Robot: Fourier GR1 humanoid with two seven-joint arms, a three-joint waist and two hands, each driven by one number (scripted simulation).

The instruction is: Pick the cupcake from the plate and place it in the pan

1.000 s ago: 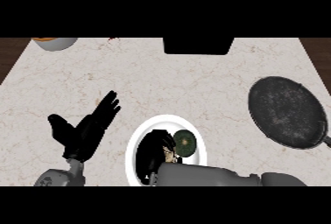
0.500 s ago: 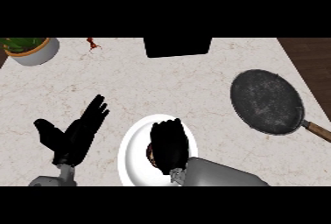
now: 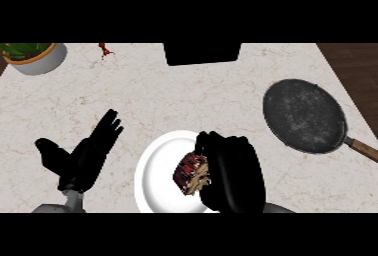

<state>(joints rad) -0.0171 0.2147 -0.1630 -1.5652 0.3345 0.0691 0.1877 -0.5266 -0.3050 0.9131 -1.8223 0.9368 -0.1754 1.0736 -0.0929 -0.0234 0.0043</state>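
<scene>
I see the right hand (image 3: pixel 229 172) lying over the right half of the white plate (image 3: pixel 159 170), its dark fingers hiding that side of the rim. The cupcake (image 3: pixel 192 172) sits on the plate against the hand; I cannot tell whether the fingers clasp it. The left hand (image 3: pixel 81 155) rests open on the counter (image 3: pixel 184 95), fingers straight. The pan (image 3: pixel 305 116) lies well apart at right, handle cut off. A potted plant (image 3: pixel 29 56) is cropped top left.
</scene>
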